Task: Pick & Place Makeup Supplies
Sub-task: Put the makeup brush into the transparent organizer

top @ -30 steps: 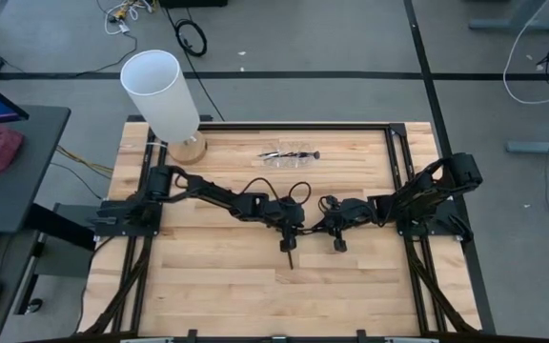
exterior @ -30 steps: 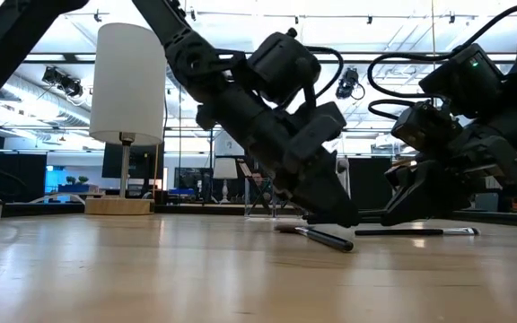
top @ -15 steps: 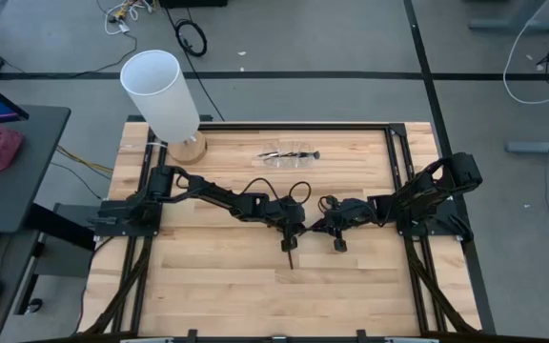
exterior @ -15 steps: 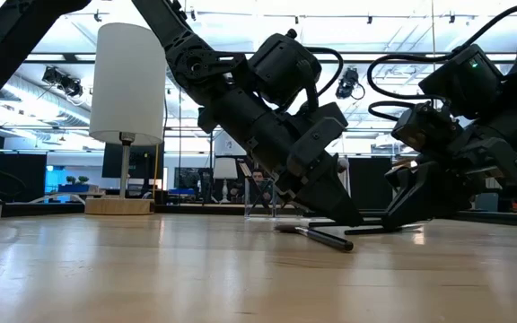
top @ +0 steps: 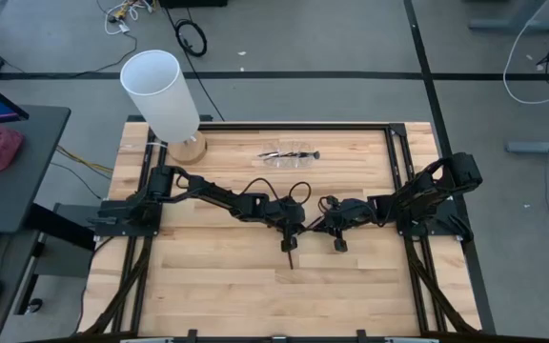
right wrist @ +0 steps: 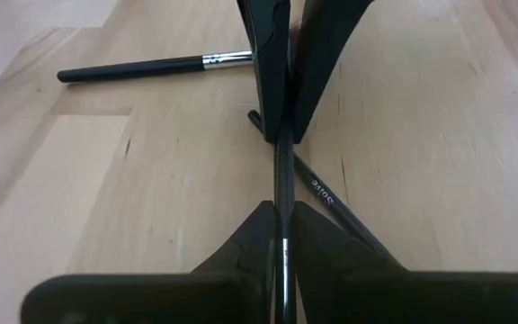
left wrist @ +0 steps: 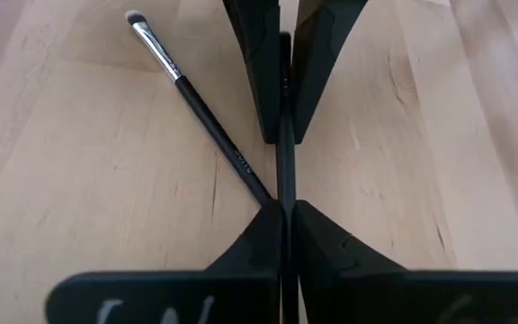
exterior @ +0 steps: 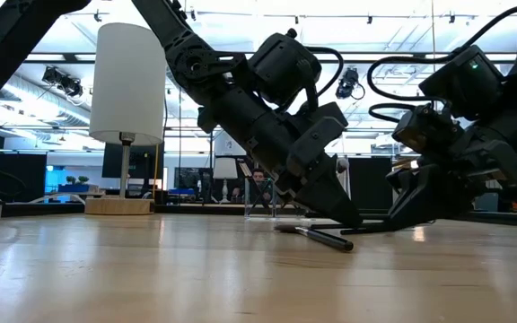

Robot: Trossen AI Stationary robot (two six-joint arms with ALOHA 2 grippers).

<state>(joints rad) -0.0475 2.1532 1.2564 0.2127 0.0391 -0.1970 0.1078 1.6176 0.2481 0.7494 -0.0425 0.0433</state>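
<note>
White lamp [top: 163, 95] on wooden table [top: 217, 276]

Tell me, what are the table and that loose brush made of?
Table: looks like pale wood planks with visible grain and seams, with a slight sheen. Brush: glossy black handle, plastic or lacquered wood; shiny silvery ferrule, probably metal; pale bristle tip.

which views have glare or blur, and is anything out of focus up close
Low view: bright ceiling lights behind leave both arms as dark silhouettes, and the near table is soft and shiny. Left wrist view: the near fingers are blurred, while the brush on the wood is sharp. High view: even light, soft shadows.
</note>
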